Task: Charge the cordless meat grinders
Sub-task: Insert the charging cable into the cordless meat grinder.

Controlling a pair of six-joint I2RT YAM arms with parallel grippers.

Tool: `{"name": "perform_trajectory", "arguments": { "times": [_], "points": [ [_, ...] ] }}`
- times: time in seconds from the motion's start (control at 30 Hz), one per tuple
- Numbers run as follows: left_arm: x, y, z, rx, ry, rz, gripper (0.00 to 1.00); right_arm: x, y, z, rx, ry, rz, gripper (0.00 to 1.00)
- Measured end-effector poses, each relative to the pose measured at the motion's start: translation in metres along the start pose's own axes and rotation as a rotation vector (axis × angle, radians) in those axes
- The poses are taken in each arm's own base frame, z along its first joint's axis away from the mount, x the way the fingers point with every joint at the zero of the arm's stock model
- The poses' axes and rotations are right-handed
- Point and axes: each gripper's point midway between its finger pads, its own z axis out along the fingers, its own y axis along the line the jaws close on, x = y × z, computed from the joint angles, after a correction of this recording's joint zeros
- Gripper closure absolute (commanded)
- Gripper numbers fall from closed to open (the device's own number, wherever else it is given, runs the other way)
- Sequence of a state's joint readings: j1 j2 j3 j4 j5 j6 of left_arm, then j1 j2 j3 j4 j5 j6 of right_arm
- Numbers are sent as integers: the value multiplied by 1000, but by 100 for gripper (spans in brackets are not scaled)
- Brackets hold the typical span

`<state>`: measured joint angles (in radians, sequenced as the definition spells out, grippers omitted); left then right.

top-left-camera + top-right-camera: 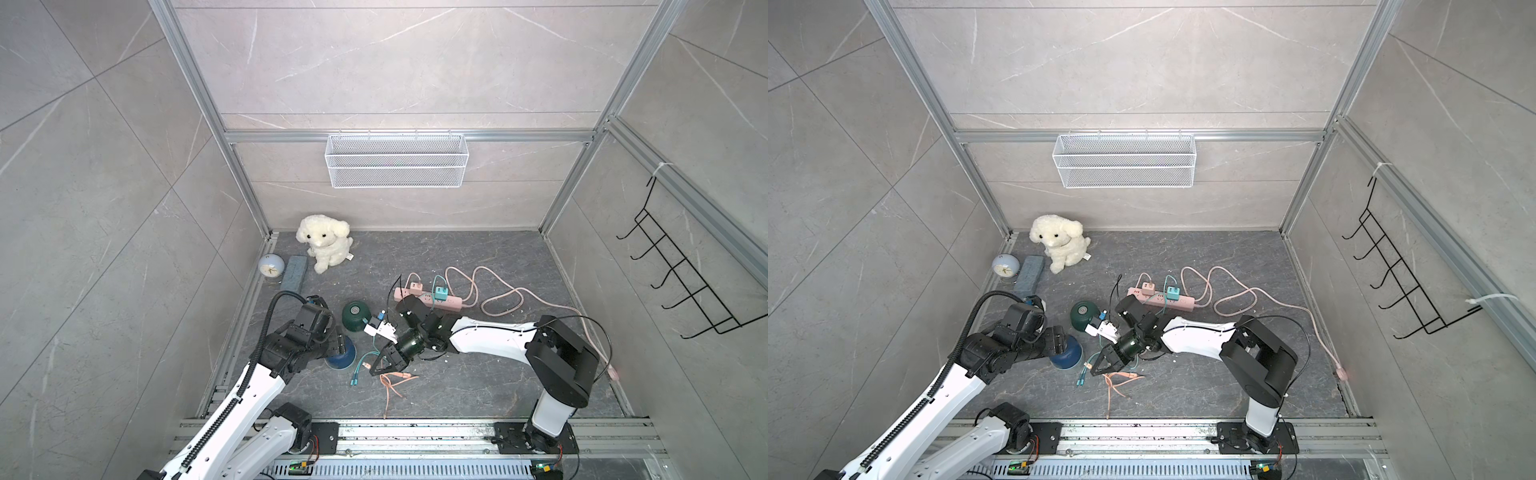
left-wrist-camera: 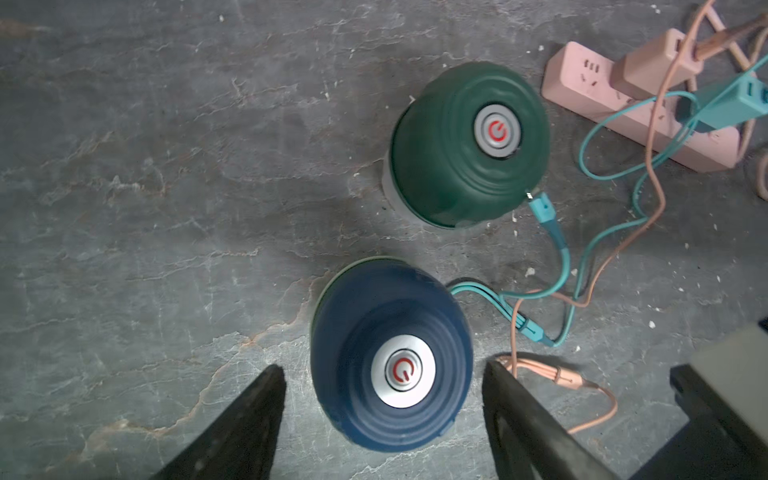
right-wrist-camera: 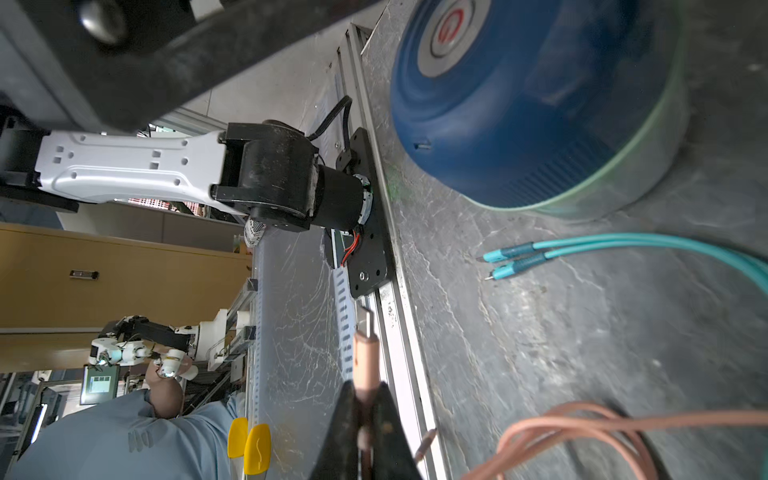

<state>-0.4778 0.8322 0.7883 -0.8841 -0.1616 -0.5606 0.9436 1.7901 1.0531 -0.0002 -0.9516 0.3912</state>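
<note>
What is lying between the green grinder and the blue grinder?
Nothing; the left wrist view shows bare floor between the green grinder and the blue grinder.

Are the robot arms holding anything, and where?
Right arm's fingers pinch the pink cable's plug by its sleeve; left arm's fingers, open around the blue grinder, hold nothing.

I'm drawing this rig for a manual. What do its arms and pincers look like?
The left arm and right arm have glossy white shells between chunky black joints. A black ribbed hose and toothed cable track run along the left; thin black wire loops over the right. The left pincer and right pincer have matte black wedge fingers.
</note>
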Motion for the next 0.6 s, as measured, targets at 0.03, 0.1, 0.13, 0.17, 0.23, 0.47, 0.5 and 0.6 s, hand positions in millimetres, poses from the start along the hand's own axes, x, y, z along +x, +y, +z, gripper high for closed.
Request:
{"name": "perform_trajectory", "arguments": {
  "times": [0.03, 0.1, 0.13, 0.17, 0.23, 0.47, 0.5, 0.6],
  "points": [
    [1, 4, 2, -22, -2, -6, 14, 2, 0, 5, -3, 6, 13, 99],
    [4, 10, 7, -47, 1, -14, 14, 3, -1, 12, -5, 12, 33, 99],
    [7, 12, 12, -59, 5, -17, 14, 3, 0, 14, -6, 10, 38, 99],
    [10, 14, 16, -66, 11, -20, 14, 2, 1, 16, -6, 6, 44, 99],
    [6, 11, 21, -51, -12, -39, 15, 0, 2, 17, -5, -4, 50, 99],
    [-4, 5, 33, 18, -84, -115, 17, -8, -2, 22, 6, -27, 94, 99],
    [-4, 4, 34, 26, -86, -121, 17, -9, -4, 23, 7, -27, 100, 99],
    [-4, 0, 35, 54, -81, -138, 16, -13, -6, 25, 10, -31, 116, 99]
  ]
}}
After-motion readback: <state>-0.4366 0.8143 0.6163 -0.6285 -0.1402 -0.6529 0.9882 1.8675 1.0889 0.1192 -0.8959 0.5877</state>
